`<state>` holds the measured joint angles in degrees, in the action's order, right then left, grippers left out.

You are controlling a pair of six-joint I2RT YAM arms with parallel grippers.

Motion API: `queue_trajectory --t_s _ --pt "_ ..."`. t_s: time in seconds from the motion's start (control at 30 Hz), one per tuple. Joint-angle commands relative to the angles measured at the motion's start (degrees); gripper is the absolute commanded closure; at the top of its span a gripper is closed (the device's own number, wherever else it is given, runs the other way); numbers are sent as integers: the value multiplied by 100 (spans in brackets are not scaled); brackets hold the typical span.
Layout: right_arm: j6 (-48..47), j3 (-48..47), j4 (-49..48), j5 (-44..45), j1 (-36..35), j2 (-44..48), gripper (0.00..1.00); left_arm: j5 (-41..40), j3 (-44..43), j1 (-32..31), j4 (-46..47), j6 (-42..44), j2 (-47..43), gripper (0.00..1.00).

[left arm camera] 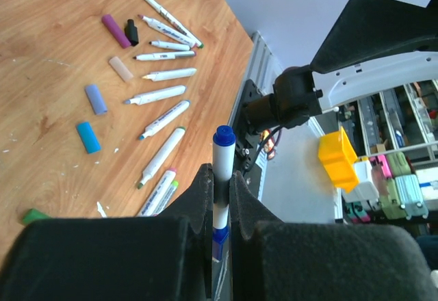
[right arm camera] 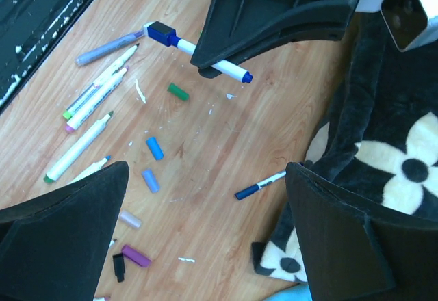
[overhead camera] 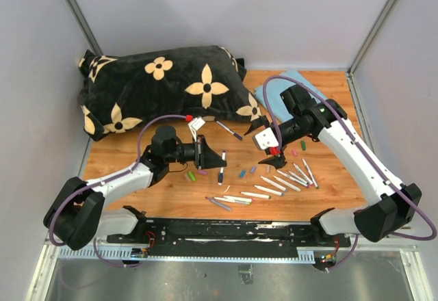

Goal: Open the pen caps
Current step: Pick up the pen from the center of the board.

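Note:
My left gripper (left arm camera: pixel 220 178) is shut on a white pen (left arm camera: pixel 222 161) with blue ends; its larger blue cap (right arm camera: pixel 161 33) points toward the table's front. In the top view this gripper (overhead camera: pixel 220 157) is at the table's middle. My right gripper (right arm camera: pixel 205 171) is wide open and empty, hovering above the table (overhead camera: pixel 270 154) just right of the held pen. Loose pen caps lie on the wood: green (right arm camera: pixel 178 92), blue (right arm camera: pixel 155 148), periwinkle (right arm camera: pixel 150 180), pink (right arm camera: pixel 130 219), purple (right arm camera: pixel 135 255), black (right arm camera: pixel 118 267). A second capped blue pen (right arm camera: pixel 260 185) lies by the pillow.
Several uncapped white pens (overhead camera: pixel 287 178) lie in a row at front right, more of them (overhead camera: pixel 229 200) at front centre. A black flowered pillow (overhead camera: pixel 164 85) fills the back left. A light blue cloth (overhead camera: pixel 287 83) lies at back right. A black rail (overhead camera: pixel 219 231) runs along the front edge.

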<state>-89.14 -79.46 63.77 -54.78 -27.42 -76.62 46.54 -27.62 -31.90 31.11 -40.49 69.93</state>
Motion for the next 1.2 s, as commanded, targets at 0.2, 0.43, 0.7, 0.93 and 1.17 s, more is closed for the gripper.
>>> queue_trajectory --t_s 0.2,0.43,0.7,0.93,1.17 --pt "-2106 -447 887 1373 -582 -247 7 863 -551 48 31 65 786 100" --pt "-1987 -636 598 1976 -1116 -516 16 980 -706 -23 35 138 1002 100" --pt "-1255 -421 -248 3283 -2019 -785 34 1229 -1001 -236 56 157 1330 100" --pt "-1246 -75 -443 4022 -2463 -932 45 1292 -1044 -302 47 182 1344 100" --pt "-1076 -26 -474 4193 -2792 -986 62 1364 -1070 -334 62 206 1416 100"
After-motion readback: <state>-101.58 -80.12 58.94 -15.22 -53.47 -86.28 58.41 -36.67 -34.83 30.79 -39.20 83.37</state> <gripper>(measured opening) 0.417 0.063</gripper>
